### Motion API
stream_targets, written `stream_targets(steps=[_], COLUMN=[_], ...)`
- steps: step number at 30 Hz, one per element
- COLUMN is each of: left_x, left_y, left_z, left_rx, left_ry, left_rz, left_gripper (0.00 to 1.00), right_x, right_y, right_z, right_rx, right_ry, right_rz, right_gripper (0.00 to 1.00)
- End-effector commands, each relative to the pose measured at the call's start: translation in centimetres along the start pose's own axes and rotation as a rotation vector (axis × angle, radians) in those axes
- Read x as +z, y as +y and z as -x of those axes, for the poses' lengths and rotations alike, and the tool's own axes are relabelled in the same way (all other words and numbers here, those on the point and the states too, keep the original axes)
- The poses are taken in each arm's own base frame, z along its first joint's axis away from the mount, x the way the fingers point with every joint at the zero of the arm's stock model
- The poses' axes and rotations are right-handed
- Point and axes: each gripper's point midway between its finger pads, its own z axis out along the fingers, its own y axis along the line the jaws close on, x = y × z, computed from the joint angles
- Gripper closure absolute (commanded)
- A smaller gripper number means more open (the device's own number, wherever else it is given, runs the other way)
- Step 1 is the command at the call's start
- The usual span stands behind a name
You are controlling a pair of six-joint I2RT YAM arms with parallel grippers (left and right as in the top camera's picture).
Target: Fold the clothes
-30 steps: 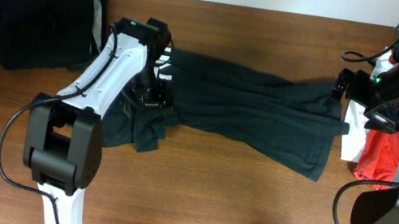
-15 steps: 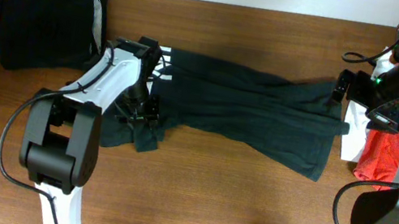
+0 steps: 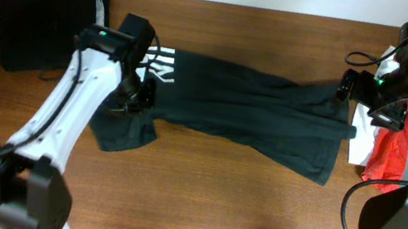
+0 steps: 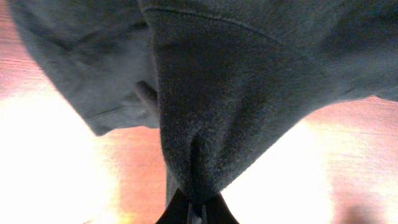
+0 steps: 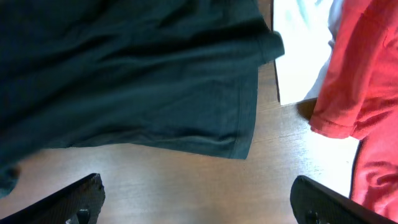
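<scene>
Overhead: the trousers [image 3: 254, 115] lie stretched across the counter [image 3: 196, 206] from 9 to 3 o'clock. Their white lettering [image 3: 160, 65] is at the 9 o'clock end, and a bunched flap hangs toward 7 o'clock. The left gripper [image 3: 140, 96] sits on that end, just below the lettering, pinched onto the cloth. A black garment [image 3: 44, 19] lies at 10 o'clock, apart from the trousers. The right gripper [image 3: 349, 88] hovers at the hem end near 2 o'clock. The red T-shirt [image 3: 398, 161] lies at the 3 o'clock edge under the right arm.

Left wrist: the left gripper [image 4: 196, 213] is closed on a ridge of dark trouser cloth [image 4: 236, 93], which rises in a taut fold toward 12 o'clock. Glare washes out the counter on both sides, so which part of the trousers this is probably cannot be told here.

Right wrist: the right gripper [image 5: 198, 202] is spread wide and holds nothing, with a fingertip at 7 and 5 o'clock. The trouser hem [image 5: 186, 81] fills 10 to 12 o'clock. The T-shirt [image 5: 367, 93] lies at 2 to 4 o'clock.
</scene>
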Motion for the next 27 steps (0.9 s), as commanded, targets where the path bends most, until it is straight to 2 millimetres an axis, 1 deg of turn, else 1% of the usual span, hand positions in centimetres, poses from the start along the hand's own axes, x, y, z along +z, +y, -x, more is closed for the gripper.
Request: stream_targets(steps=[1, 4, 7, 8, 9, 10, 12, 13, 15, 16, 19, 21, 23, 26, 27], left_x=[-2.0, -2.2, -2.3, -2.3, -2.4, -2.4, -2.5, -2.5, -2.5, -2.5, -2.5, -2.5, -2.5, -2.5, -2.5], left_y=[0.8, 1.8, 3.1, 3.7, 4.1, 4.6, 5.2, 5.4, 5.9, 5.9, 5.9, 5.9, 5.9, 5.8, 5.8], left_z=[-0.4, -0.6, -0.4, -0.3, -0.2, -0.2, 0.0, 0.1, 0.3, 0.4, 0.4, 0.4, 0.4, 0.5, 0.5], left_rx=[0.002, -0.019, -0.06, -0.079, -0.092, -0.106, -0.123, -0.128, -0.134, -0.134, -0.134, -0.134, -0.134, -0.134, -0.134], left_ry=[-0.042, -0.035, -0.026, -0.024, -0.025, -0.025, -0.026, -0.028, -0.04, -0.042, -0.043, -0.043, -0.043, -0.047, -0.048], left_rz=[0.022, 0.04, 0.046, 0.048, 0.049, 0.05, 0.053, 0.059, 0.073, 0.073, 0.073, 0.073, 0.073, 0.071, 0.071], left_gripper=[0.99, 0.99, 0.99, 0.99, 0.99, 0.99, 0.99, 0.99, 0.99, 0.99, 0.99, 0.99, 0.99, 0.99, 0.99], right_x=[0.7, 2.0, 4.4, 5.8, 6.7, 7.8, 9.1, 9.5, 10.9, 11.3, 12.8, 13.7, 14.3, 14.5, 14.6], right_y=[-0.3, -1.0, -1.5, -1.7, -2.1, -2.4, -2.5, -2.6, -2.8, -2.9, -3.2, -3.4, -3.7, -4.0, -4.1], right_z=[0.5, 0.9, 1.3, 1.6, 1.8, 2.3, 2.8, 2.7, 2.4, 2.2, 1.7, 1.2, 0.2, -1.7, -1.9], right_rx=[-0.005, -0.004, -0.004, 0.004, 0.031, 0.048, 0.049, 0.049, 0.05, 0.049, 0.048, 0.051, 0.056, 0.062, 0.063], right_ry=[-0.027, -0.034, -0.036, -0.044, -0.053, -0.067, -0.066, -0.057, -0.019, -0.007, 0.038, 0.065, 0.106, 0.176, 0.18], right_rz=[-0.011, -0.045, -0.06, -0.06, -0.073, -0.079, -0.076, -0.078, -0.086, -0.087, -0.097, -0.103, -0.11, -0.125, -0.13], right_gripper=[0.01, 0.01, 0.02, 0.01, 0.01, 0.04, 0.06, 0.1, 0.2, 0.2, 0.26, 0.26, 0.26, 0.26, 0.26])
